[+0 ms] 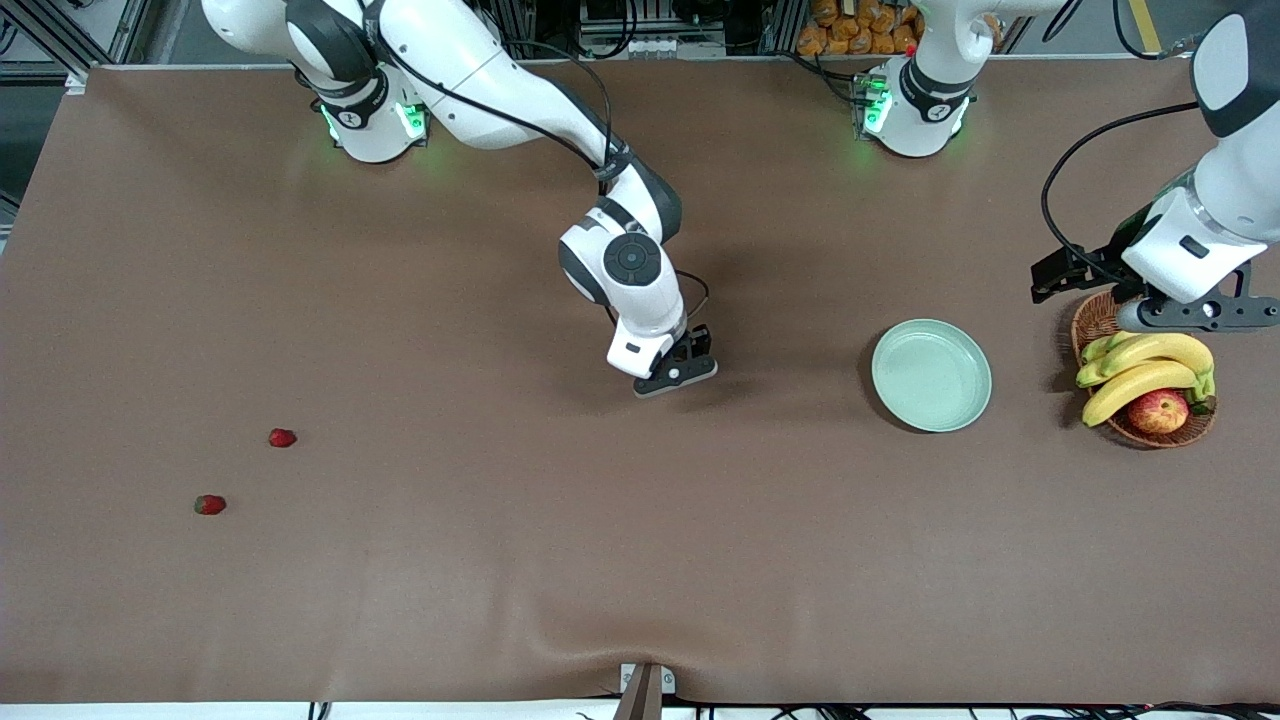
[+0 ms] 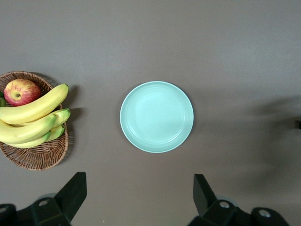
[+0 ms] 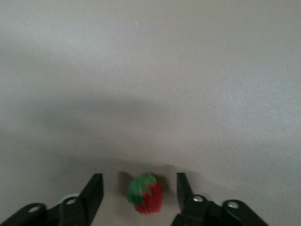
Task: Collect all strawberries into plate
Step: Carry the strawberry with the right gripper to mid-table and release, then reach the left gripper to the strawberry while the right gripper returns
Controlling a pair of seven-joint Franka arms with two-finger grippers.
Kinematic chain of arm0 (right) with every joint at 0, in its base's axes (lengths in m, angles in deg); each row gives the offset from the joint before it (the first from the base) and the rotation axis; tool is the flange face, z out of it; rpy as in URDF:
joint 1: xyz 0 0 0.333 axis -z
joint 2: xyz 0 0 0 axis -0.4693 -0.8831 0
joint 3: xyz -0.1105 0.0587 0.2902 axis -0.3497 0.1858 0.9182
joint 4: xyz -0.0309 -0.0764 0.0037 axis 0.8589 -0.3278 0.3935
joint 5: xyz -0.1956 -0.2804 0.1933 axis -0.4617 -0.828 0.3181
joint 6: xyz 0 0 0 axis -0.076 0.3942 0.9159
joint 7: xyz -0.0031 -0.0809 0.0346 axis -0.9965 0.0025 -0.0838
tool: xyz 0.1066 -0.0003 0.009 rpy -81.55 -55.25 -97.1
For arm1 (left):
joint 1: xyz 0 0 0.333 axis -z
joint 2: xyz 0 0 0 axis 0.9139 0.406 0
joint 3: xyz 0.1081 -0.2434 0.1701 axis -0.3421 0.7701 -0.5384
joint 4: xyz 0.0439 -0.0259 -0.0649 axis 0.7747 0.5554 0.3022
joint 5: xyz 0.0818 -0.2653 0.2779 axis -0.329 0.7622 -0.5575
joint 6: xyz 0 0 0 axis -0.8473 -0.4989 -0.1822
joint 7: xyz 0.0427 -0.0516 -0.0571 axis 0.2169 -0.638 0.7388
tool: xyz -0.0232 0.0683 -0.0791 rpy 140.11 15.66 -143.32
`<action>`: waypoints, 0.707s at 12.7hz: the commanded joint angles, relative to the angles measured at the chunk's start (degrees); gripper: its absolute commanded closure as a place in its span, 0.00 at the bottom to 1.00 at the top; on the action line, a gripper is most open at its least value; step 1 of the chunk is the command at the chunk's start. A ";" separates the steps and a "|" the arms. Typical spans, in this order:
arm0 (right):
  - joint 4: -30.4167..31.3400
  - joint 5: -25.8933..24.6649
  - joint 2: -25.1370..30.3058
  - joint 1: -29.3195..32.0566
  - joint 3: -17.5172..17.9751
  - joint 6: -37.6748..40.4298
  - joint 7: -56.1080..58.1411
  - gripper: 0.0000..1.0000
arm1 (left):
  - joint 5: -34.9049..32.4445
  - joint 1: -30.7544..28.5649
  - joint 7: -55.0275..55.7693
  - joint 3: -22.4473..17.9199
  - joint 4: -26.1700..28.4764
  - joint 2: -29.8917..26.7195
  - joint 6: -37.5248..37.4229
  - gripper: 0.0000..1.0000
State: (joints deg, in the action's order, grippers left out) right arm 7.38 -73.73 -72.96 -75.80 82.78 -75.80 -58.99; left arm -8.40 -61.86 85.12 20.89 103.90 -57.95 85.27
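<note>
Two strawberries [image 1: 282,437] [image 1: 209,505] lie on the brown table toward the right arm's end. In the right wrist view a third strawberry [image 3: 146,194] shows between the fingers of my right gripper [image 3: 138,181], with a gap on each side. That gripper [image 1: 682,374] is open, low over the middle of the table, and it hides this berry in the front view. The mint-green plate [image 1: 931,375] [image 2: 156,117] stands bare toward the left arm's end. My left gripper [image 1: 1190,314] [image 2: 139,181] waits open and holding nothing, high over the wicker basket's edge.
A brown wicker basket [image 1: 1095,318] [image 2: 33,157] with bananas [image 1: 1140,375] and a red-yellow apple [image 1: 1158,410] stands beside the plate at the left arm's end. Wide bare tabletop lies between the plate and the loose strawberries.
</note>
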 commanded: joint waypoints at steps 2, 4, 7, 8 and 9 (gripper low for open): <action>0.30 0.75 5.23 1.31 -1.41 3.47 -0.58 0.00 | 0.70 0.12 0.11 1.61 1.49 -0.45 1.89 0.00; 0.30 0.66 8.04 4.29 -3.34 8.47 -0.15 0.00 | 0.79 0.30 1.16 2.93 1.40 -0.10 2.07 0.00; 1.09 0.58 10.42 10.26 -5.19 10.78 1.60 0.00 | 0.44 0.47 5.02 5.56 1.05 1.04 2.07 0.00; 1.79 0.66 11.30 12.90 -5.28 12.17 3.96 0.00 | 0.43 0.47 6.86 6.88 0.79 1.74 2.16 0.00; 1.89 0.58 11.66 15.53 -5.37 14.10 6.42 0.00 | 0.43 0.47 9.75 8.28 0.78 2.36 3.11 0.00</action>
State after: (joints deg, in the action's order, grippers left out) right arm 6.71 -73.74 -63.58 -64.18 76.82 -63.71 -56.08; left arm -8.39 -61.43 90.96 27.21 105.05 -56.83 86.93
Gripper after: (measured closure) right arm 0.000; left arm 0.000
